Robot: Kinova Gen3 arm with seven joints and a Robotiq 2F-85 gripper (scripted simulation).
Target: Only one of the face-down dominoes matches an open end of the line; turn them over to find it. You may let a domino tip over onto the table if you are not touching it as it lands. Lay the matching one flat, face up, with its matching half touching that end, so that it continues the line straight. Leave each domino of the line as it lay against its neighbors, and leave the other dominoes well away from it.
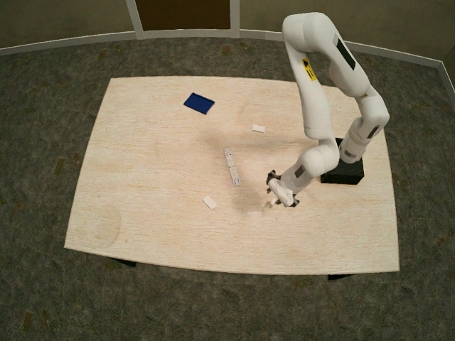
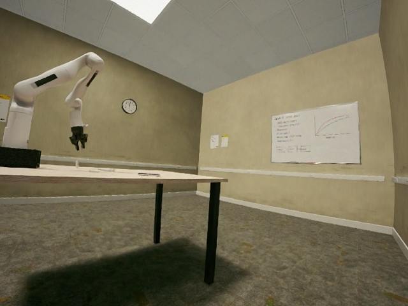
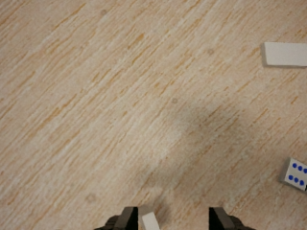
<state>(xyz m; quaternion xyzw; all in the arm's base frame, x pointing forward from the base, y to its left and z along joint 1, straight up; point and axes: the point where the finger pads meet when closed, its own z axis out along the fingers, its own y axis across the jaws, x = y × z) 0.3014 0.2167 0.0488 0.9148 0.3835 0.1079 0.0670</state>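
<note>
My gripper (image 1: 277, 192) (image 2: 78, 144) (image 3: 173, 219) is partly open and empty, hanging well above the table (image 1: 154, 227) (image 2: 184, 180). Right below it a white domino (image 1: 273, 202) (image 2: 76, 162) (image 3: 150, 222) stands on its edge; in the wrist view it shows close to the left finger. The line of two face-up dominoes (image 1: 232, 167) lies left of the gripper; its near end with blue pips also shows in the wrist view (image 3: 295, 173). One face-down domino (image 1: 209, 202) (image 3: 285, 54) lies flat to the front left of the line. Another face-down domino (image 1: 258, 128) lies behind the line.
A flat dark blue rectangle (image 1: 198, 103) (image 2: 148, 174) lies at the far left of the table. The arm's black base (image 1: 343, 168) (image 2: 20, 157) stands at the table's right side.
</note>
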